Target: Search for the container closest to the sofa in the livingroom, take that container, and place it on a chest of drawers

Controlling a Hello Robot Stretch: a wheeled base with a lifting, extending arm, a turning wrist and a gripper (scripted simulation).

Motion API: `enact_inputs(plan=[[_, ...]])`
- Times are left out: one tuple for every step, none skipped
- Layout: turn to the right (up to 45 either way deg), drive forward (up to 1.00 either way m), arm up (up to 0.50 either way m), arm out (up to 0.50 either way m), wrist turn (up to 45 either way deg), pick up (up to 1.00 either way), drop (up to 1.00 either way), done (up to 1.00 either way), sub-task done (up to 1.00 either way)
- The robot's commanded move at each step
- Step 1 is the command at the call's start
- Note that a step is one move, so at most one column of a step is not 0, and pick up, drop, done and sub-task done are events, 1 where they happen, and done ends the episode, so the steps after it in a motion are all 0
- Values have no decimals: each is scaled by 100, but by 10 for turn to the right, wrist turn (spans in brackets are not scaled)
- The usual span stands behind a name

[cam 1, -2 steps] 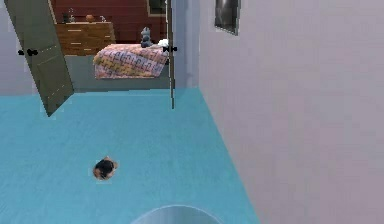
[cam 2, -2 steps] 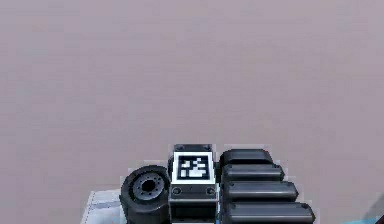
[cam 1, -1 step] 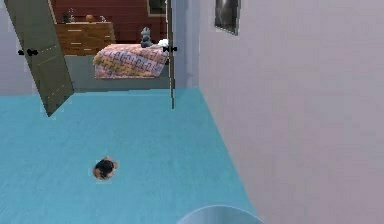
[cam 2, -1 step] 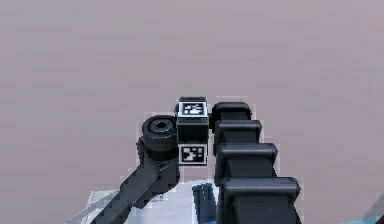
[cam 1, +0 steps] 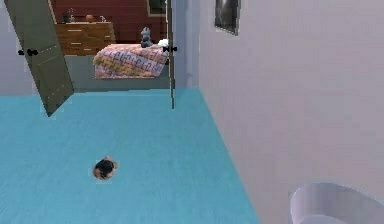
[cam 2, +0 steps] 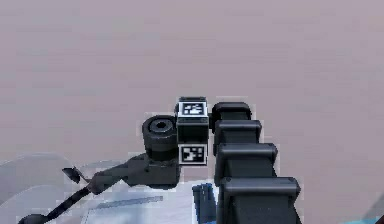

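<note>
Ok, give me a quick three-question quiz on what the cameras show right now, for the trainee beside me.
1. True or false: a bed stands past the open door.
2. What lies on the blue floor? A) small dark round thing B) chair C) rug
3. Can you tell whether the hand holds anything?
Key: 1 true; 2 A; 3 no, a pale surface lies behind its far end.

1. The arm (cam 2: 250,170) is a black square bar built of stepped, nested segments with rounded edges.
2. Two white squares (cam 2: 191,108) with black marks sit at its far end, one above the other.
3. The gripper (cam 2: 55,196) has a dark grey body, a round knob on top and two thin dark fingers (cam 2: 72,175).
</note>
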Motion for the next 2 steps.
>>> enact_inputs(plan=[[0, 0, 0, 0, 450, 0, 0, 0, 0], [0, 0, 0, 0, 300, 0, 0, 0, 0]])
